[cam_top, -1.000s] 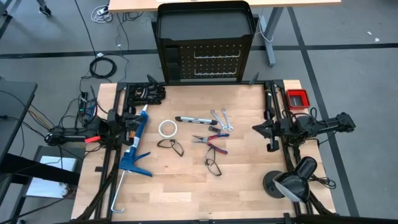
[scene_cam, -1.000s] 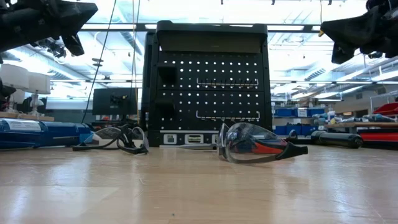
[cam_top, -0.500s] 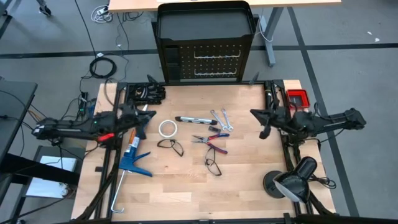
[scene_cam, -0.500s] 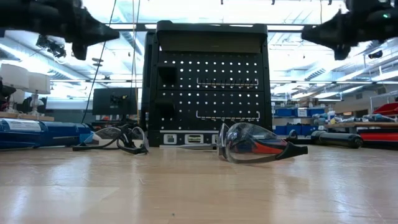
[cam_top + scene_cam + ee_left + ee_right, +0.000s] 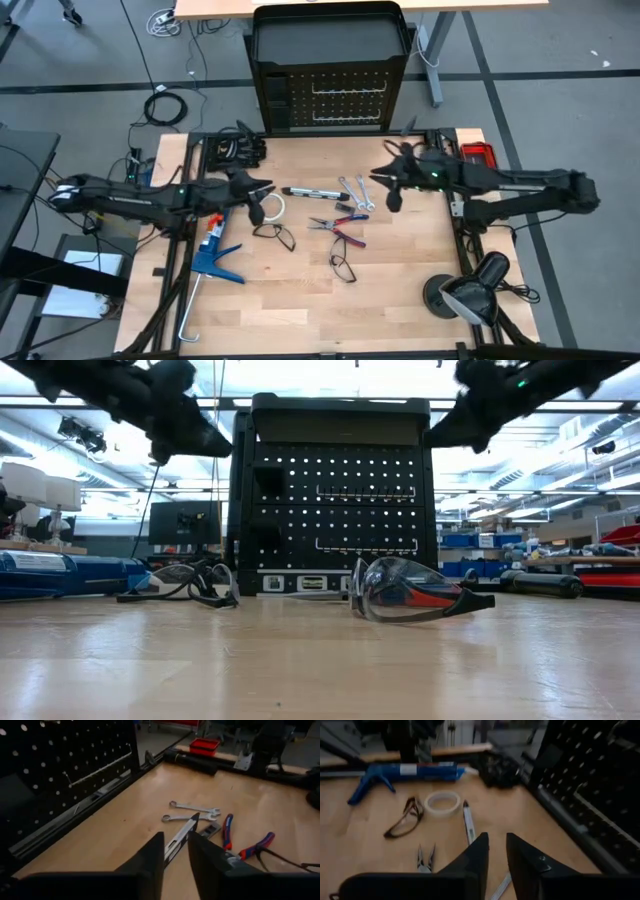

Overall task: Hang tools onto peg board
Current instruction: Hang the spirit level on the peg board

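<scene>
Both grippers, left point(image 5: 262, 190) and right point(image 5: 385, 185), hover empty over tools point(image 5: 338, 208) loose on the desk point(image 5: 400, 290), fingers slightly parted, presumably to pick for the peg board point(image 5: 330, 100).

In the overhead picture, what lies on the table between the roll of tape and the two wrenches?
The slim black-and-silver bar lies there, lengthwise between the tape roll and the wrenches. The high view shows it; otherwise that stretch is bare wood.
</scene>
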Tool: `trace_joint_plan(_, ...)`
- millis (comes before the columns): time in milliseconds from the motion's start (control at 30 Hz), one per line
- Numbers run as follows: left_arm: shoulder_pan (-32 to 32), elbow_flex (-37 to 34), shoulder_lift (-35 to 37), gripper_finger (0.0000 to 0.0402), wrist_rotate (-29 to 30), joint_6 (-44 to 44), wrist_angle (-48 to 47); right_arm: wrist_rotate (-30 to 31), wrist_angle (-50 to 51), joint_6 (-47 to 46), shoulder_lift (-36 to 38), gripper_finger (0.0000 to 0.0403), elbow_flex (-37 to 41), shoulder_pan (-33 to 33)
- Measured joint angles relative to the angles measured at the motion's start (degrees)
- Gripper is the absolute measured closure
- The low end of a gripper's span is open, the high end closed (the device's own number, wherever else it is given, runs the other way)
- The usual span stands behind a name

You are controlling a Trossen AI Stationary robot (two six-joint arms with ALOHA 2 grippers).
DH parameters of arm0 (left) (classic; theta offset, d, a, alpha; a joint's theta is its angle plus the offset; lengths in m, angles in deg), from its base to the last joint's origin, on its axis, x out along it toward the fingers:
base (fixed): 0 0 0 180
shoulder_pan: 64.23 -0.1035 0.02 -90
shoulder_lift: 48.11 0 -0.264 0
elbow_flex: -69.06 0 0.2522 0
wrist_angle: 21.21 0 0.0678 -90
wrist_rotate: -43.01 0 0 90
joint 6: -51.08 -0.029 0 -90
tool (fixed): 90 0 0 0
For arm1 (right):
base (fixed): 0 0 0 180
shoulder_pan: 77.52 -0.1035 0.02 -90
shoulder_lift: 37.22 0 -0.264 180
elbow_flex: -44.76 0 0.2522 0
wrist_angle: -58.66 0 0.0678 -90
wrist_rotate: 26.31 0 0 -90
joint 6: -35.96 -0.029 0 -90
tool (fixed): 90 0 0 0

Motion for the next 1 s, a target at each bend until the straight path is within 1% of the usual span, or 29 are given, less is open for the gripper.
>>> trace_joint_plan(100,-1.35,0.77,-3.30,0.0276,-0.49,-0.06,-0.46,-5.07,0.07,1.67,-5.67,0.0290,-1.62,3.68)
trace_joint_plan(200,-3.11,1.48,-5.41,0.0265,-4.40,-0.47,-1.58,-9.48,-0.06,3.72,-10.78,0.0272,-3.23,7.02)
trace_joint_plan(300,-5.12,1.59,-7.56,0.0265,-7.28,-1.58,-0.85,-11.29,-0.53,4.94,-15.95,0.0262,-4.67,9.53)
trace_joint_plan(433,-8.99,1.63,-9.91,0.0266,-10.40,-1.71,0.27,-12.15,0.06,6.72,-22.58,0.0259,-7.59,11.07)
trace_joint_plan(667,-14.59,2.13,-11.42,0.0266,-16.55,-1.65,1.25,-14.53,1.59,8.42,-31.60,0.0258,-15.25,10.13)
trace_joint_plan(733,-15.34,2.88,-11.42,0.0266,-16.60,-1.67,1.29,-15.69,1.75,9.06,-33.74,0.0258,-16.84,9.03)
trace_joint_plan(1000,-16.50,3.99,-11.56,0.0266,-18.75,-2.66,0.86,-15.68,5.02,13.09,-42.02,0.0257,-23.67,5.13)
